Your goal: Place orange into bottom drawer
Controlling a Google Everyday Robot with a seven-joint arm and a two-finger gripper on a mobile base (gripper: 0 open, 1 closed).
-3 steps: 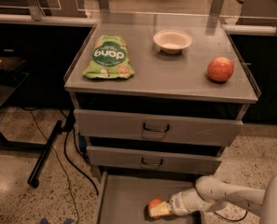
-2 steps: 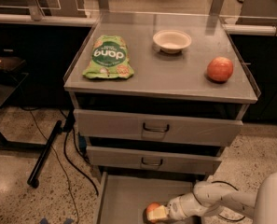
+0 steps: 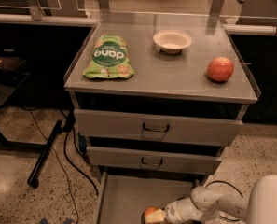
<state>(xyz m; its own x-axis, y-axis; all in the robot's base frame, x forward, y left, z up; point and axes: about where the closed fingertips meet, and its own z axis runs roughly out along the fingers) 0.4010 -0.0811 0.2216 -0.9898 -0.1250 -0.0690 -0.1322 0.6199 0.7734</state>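
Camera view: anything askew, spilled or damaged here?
Nothing stands out. The chip bag, bowl and apple sit tidily on the cabinet top; the hand is at the orange, over the open bottom drawer.

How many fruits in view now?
2: apple on the cabinet top, right; orange at the gripper, over the open bottom drawer. Other drawers may hide more.

The orange (image 3: 149, 213) is small and round, and only its top part shows, low down over the front of the bottom drawer (image 3: 138, 190). It is right up against the tip of the gripper (image 3: 156, 216), which reaches in from the right. The bottom drawer is pulled out towards us, a wide grey tray with a plain flat floor.
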